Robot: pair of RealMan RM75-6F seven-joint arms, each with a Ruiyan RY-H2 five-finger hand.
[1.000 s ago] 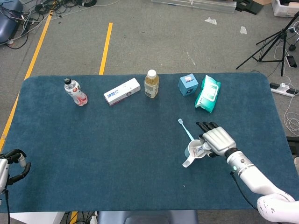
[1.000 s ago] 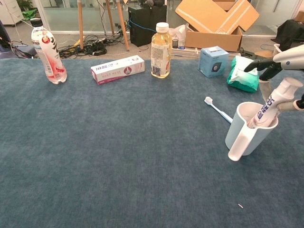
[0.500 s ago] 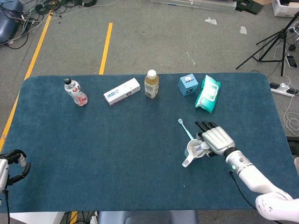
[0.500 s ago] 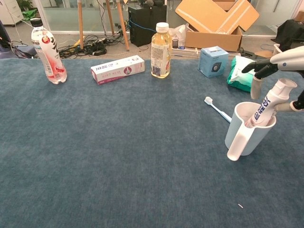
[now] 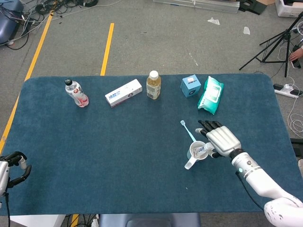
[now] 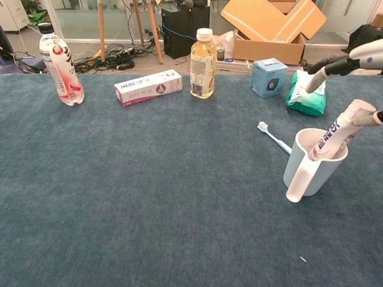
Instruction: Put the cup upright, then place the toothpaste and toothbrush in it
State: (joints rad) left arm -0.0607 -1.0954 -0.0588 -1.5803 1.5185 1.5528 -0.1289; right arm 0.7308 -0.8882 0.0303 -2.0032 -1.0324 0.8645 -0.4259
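While the cup (image 6: pixel 312 166) hides the toothpaste's (image 6: pixel 336 136) base, the right hand (image 5: pixel 221 141) hovers beside, fingers spread.

Row along the table's (image 5: pixel 94 156) far edge, left to right: clear bottle with red label (image 5: pixel 76 92), upright; white carton (image 5: pixel 123 92), lying flat; yellow drink bottle (image 5: pixel 153 84), upright; blue box (image 5: pixel 191 86); green wipes pack (image 5: pixel 210 94), nearest the far right corner.

Two bottles: a clear bottle (image 5: pixel 76 92) and a yellow bottle (image 5: pixel 153 84). Two boxes: a long box (image 5: pixel 123 92) and a blue box (image 5: pixel 191 86). One wipes pack (image 5: pixel 210 94), one cup (image 5: pixel 196 152), one toothpaste (image 6: pixel 336 136), one toothbrush (image 5: pixel 187 130).
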